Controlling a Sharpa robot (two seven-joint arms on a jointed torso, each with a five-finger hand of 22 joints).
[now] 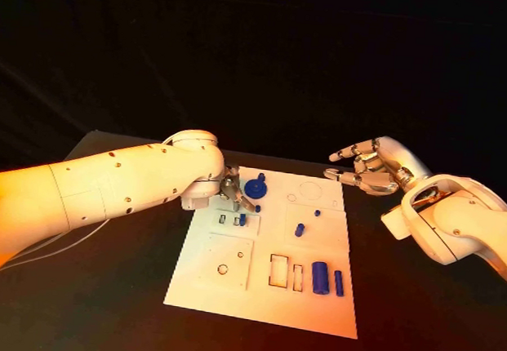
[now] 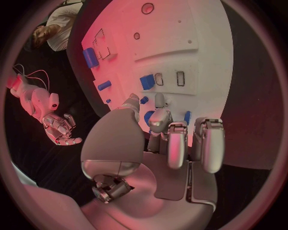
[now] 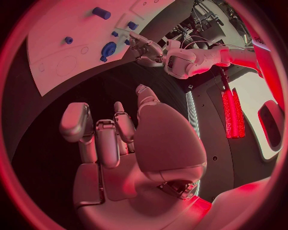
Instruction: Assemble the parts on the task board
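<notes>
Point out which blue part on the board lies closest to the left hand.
The round blue part at the far end of the task board, right beside the left hand. The other blue pieces lie further down the board, apart from the hand.

— What's on the bench?
— It's black, and the white task board lies flat on it, its far end under the left hand's fingers and near the right hand's.
</notes>
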